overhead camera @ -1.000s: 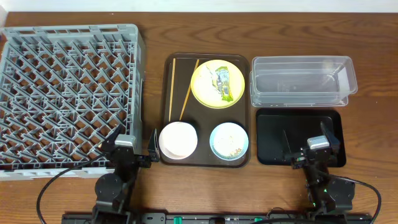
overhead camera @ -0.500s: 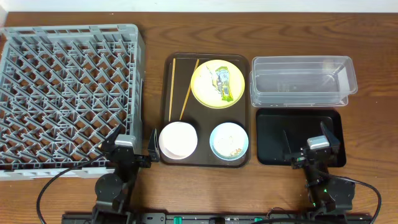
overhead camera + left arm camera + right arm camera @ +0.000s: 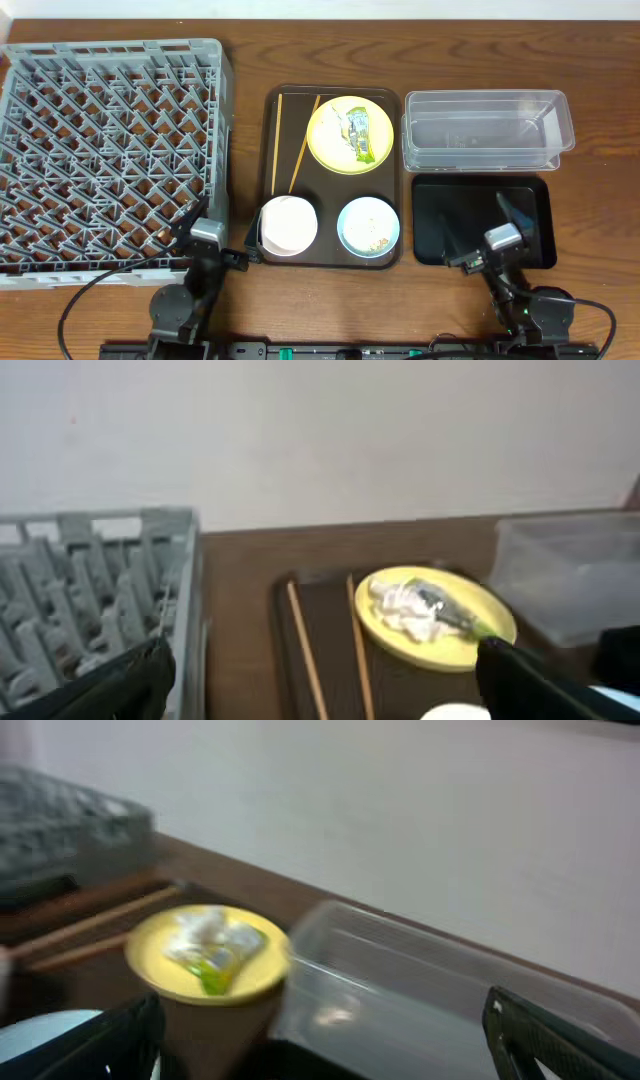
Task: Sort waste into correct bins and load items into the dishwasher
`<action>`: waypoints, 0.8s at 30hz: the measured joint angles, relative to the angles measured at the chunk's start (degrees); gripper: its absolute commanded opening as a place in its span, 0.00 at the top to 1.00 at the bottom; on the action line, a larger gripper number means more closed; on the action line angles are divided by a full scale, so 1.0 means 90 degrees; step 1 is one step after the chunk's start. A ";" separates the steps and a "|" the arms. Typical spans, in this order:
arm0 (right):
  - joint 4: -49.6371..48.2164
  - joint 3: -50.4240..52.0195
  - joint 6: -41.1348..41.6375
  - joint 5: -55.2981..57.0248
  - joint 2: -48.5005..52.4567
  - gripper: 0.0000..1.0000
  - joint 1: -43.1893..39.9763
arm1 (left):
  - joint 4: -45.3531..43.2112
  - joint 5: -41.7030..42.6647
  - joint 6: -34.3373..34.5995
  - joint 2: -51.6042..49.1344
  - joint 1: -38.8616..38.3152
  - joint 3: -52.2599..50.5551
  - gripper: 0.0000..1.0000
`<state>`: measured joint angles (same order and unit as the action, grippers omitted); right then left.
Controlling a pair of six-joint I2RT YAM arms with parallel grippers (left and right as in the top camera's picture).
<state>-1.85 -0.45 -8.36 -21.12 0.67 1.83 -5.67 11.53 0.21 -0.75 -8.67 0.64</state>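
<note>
A round yellow plate (image 3: 349, 134) on the brown serving tray (image 3: 284, 150) holds crumpled white tissue (image 3: 352, 125) and a yellow-green wrapper (image 3: 364, 147); the plate also shows in the left wrist view (image 3: 436, 620) and the right wrist view (image 3: 208, 960). Two wooden chopsticks (image 3: 290, 143) lie left of the plate. A white bowl (image 3: 287, 225) and a light-blue bowl (image 3: 368, 226) holding beige crumbs sit at the tray's front. The grey dish rack (image 3: 110, 150) is at the left. A clear tub (image 3: 485, 129) and black tray (image 3: 480, 220) are at the right. My left gripper (image 3: 216, 231) is open near the white bowl. My right gripper (image 3: 483, 228) is open over the black tray.
The wooden table (image 3: 320, 300) runs along the front, where both arm bases and their cables sit. A pale wall stands behind the table in both wrist views.
Both arms have begun to move. The left gripper has turned right toward the white bowl. The right gripper has swung left over the black tray.
</note>
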 measured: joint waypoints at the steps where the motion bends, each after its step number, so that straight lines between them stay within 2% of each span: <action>1: 0.0015 -0.0010 0.0078 -0.0078 0.0000 0.01 0.0000 | -0.0022 0.0034 0.0010 0.0000 0.0000 0.0005 0.04; 6: 0.0374 -0.0537 0.0457 -0.0420 0.0141 0.01 0.0000 | 0.0172 0.0102 0.0289 -0.0243 0.0000 0.0403 0.04; 11: 0.1248 -0.2025 0.0629 -0.0605 0.1020 0.01 0.0000 | 0.1103 0.0182 0.0583 -0.1168 0.0000 0.1841 0.04; 18: 0.3616 -0.4643 0.0930 -0.0857 0.3451 0.01 0.0000 | 0.3721 0.0279 0.0760 -0.3361 0.0000 0.4503 0.04; 24: 0.5064 -0.6421 0.1018 -0.1105 0.5425 0.01 0.0000 | 0.5030 0.0406 0.0814 -0.4709 0.0000 0.6305 0.04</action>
<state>43.72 -58.24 0.80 -31.07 49.50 1.83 39.59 15.18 7.53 -43.13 -8.67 57.39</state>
